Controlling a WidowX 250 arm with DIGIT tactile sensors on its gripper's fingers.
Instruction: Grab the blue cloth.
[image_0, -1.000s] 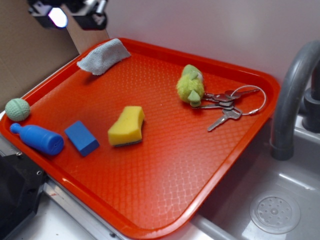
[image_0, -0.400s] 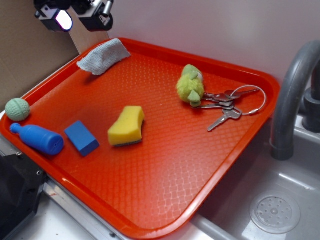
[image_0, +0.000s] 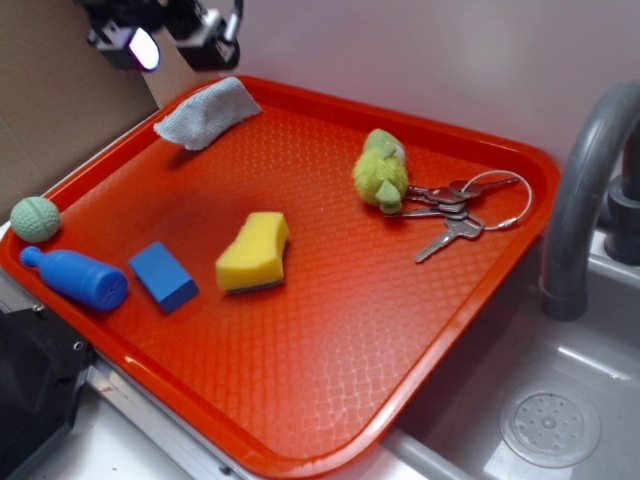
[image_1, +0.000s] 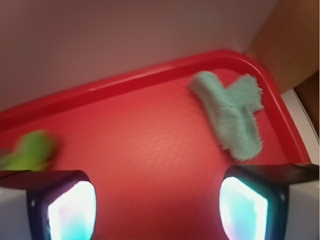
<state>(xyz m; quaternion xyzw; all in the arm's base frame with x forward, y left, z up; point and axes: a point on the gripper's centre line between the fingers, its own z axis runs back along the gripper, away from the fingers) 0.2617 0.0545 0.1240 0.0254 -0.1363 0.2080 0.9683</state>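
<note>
Grey-blue fuzzy blue cloth (image_0: 207, 112) sits crumpled in the far left corner of the red tray (image_0: 300, 420) — nothing touching it.

The gripper (image_0: 168, 40) hangs up above that corner, near the cloth but clear of it, jaws spread apart and empty — the yellow sponge (image_0: 253, 252) is mid-tray, well away from the cloth.

Blk gripper (image_0: 168, 38), glowing pads (image_1: 243, 208).

You'll find the cloth (image_0: 207, 112) in the tray's (image_0: 300, 420) far left corner, under the gripper (image_0: 172, 38); sponge (image_0: 253, 252) mid-tray, keys (image_0: 455, 208) far right, block (image_0: 163, 275) left of the sponge.
</note>
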